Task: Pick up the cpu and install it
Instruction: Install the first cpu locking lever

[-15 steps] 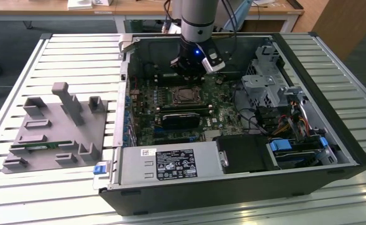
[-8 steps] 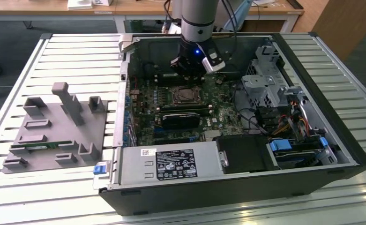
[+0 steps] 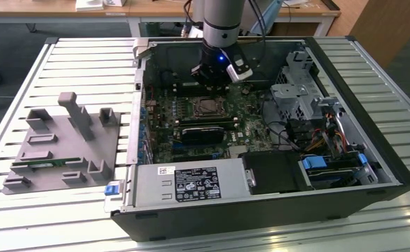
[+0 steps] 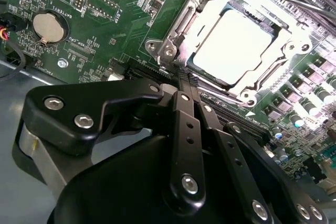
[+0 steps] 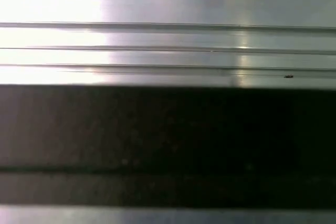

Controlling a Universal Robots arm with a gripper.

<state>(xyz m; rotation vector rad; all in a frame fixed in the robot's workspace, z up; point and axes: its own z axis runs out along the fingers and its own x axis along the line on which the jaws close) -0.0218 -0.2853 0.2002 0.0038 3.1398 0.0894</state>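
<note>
Lying open on the slatted table (image 3: 64, 52), the computer case (image 3: 261, 210) shows its motherboard (image 4: 121, 19); the cpu (image 4: 233, 43) sits in the socket frame (image 4: 173, 38). The gripper (image 4: 181, 80), pinched narrow and empty, hangs beside it. I'd check the chip lies flush.

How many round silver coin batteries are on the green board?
1. The coin battery sits on the green board, well apart from the cpu. The tool covers some board, so more may be hidden.
</note>
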